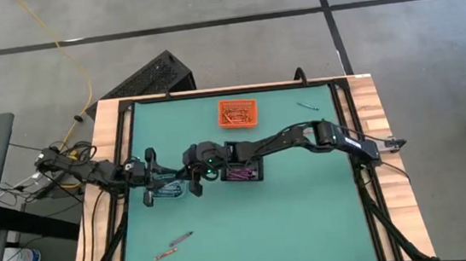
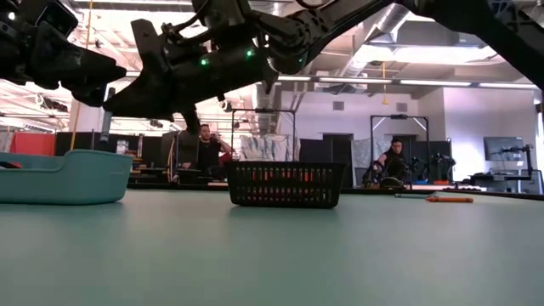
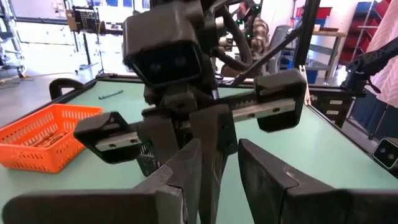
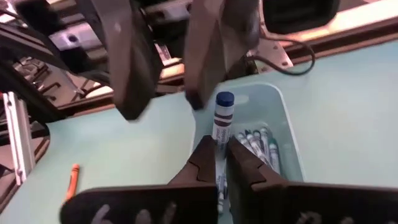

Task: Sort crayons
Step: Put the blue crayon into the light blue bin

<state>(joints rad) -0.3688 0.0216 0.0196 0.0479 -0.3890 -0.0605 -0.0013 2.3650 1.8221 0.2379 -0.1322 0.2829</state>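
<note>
The blue crayon (image 4: 222,121) stands upright, clamped between the closed fingers of the right gripper (image 4: 221,165), directly above the clear bin (image 4: 289,134), which holds more blue crayons (image 4: 261,146). The left gripper (image 4: 163,107) hangs over the same bin with its fingers spread; one fingertip sits just beside the crayon's top. The right wrist view and the low view show this grip; in the high view the two grippers hide the crayon. The high view shows the black bin (image 1: 259,169) of purple crayons just beside the clear bin, the orange bin (image 1: 222,114) beyond it, and two loose crayons (image 1: 181,237) well apart from it. The wrapper print is too small to read.
</note>
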